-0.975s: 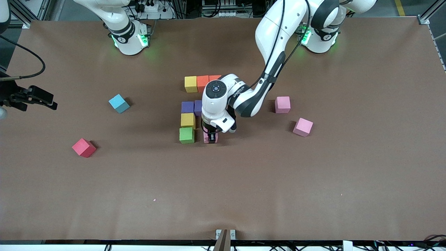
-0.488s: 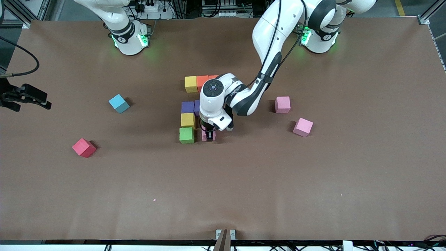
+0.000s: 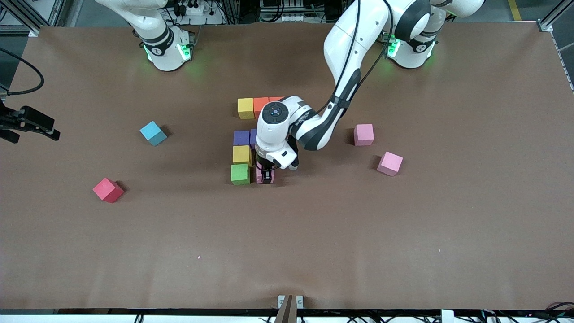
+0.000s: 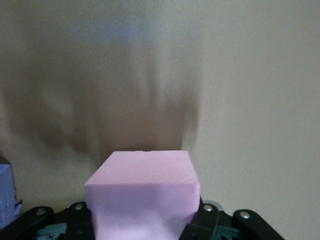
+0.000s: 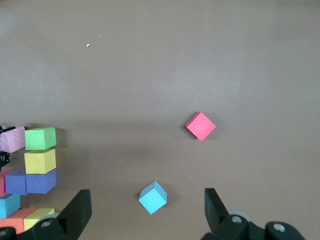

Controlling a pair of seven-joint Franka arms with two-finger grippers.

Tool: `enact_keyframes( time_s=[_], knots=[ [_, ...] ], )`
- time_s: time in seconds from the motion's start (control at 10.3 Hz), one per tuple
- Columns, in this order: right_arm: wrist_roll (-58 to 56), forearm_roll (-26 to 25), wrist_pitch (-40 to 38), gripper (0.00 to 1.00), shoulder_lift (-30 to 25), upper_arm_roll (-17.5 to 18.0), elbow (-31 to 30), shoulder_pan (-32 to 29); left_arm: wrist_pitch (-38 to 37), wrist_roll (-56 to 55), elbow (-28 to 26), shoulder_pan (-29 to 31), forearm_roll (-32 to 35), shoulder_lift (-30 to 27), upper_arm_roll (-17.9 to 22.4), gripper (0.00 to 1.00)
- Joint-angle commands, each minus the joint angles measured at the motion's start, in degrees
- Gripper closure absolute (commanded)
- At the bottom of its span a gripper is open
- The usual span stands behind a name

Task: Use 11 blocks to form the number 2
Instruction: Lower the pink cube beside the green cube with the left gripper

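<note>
**Pink block held beside the green one**

At the middle of the counter [image 3: 403,251], the left arm reaches down from its base, bends at the elbow and points its wrist straight down over the half-built number 2 [image 3: 251,141]. The left gripper [image 3: 264,176] has its jaws closed on a pink block [image 3: 263,178], held low, just beside the green block [image 3: 240,174] at the row nearest the front camera; whether the two touch, or whether the pink one rests on the counter, cannot be told. In the left wrist view the pink block [image 4: 144,192] fills the space between the jaws.

The figure so far shows a yellow block [image 3: 245,108] and an orange block [image 3: 260,106] in the farthest row, a purple block [image 3: 241,137] lower down, then another yellow block [image 3: 241,154] and the green one below it. The arm hides the rest.

Loose blocks lie apart: a light blue block [image 3: 153,133] and a red block [image 3: 107,189] toward the right arm's end, two pink blocks [image 3: 363,134] toward the left arm's end.

The right gripper [image 3: 36,125] waits over the counter's edge at the right arm's end, jaws wide open and empty, as the right wrist view shows.
</note>
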Motion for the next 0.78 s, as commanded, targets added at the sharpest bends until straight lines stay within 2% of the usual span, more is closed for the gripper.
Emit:
enact_keyframes(
  time_s=[0.0, 0.29, 0.68],
  knots=[
    [-0.77, 0.17, -0.61, 0.0, -0.11, 0.47, 0.72, -1.2, 1.25, -0.53, 1.79, -1.09, -0.99, 1.36, 0.96, 0.56],
    [-0.68, 0.6, -0.78, 0.0, -0.11, 0.47, 0.81, -1.73, 1.43, -0.44, 1.71, -1.09, -0.99, 1.89, 0.96, 0.56],
    [-0.77, 0.16, -0.87, 0.0, -0.11, 0.47, 0.72, -2.08, 3.01, -0.35, 1.79, -1.18, -0.99, 2.24, 0.96, 0.49]
  ],
)
